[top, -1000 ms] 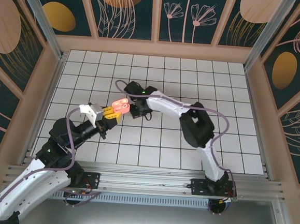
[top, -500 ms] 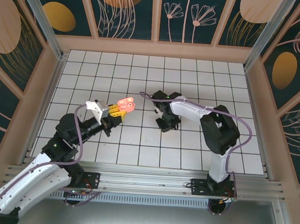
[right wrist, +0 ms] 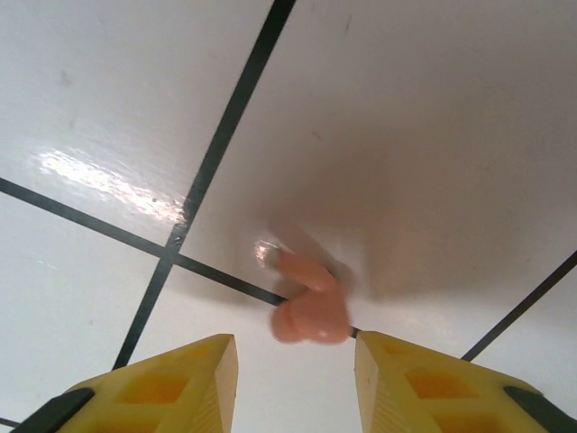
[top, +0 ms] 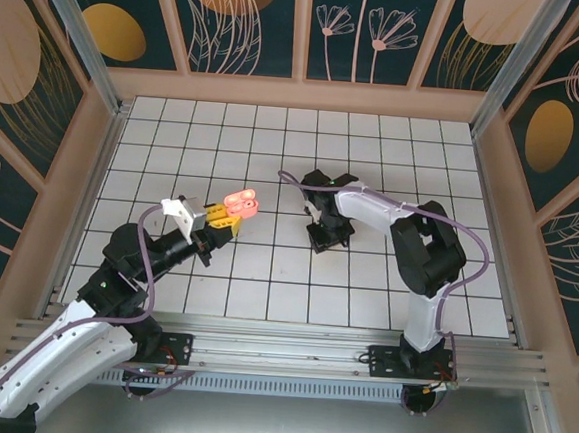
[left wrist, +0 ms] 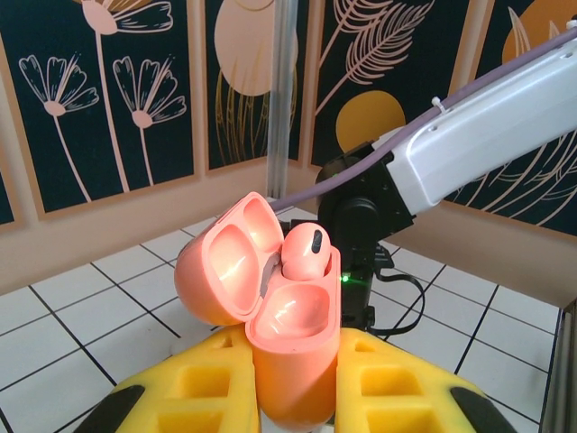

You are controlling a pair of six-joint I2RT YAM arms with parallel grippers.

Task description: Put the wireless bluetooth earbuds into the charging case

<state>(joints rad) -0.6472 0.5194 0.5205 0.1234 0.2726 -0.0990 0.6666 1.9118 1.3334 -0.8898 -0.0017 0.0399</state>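
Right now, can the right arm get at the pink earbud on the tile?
Probably yes: the pink earbud lies alone on bare tile, just ahead of the gap between the right fingers, which stand parted; nothing blocks it.

At lower centre of the right wrist view we find the salmon-pink earbud (right wrist: 308, 307) blurred, and the yellow fingers (right wrist: 162, 388) run off the bottom edge. In the left wrist view the charging case (left wrist: 293, 352) shows its base just above the bottom edge.
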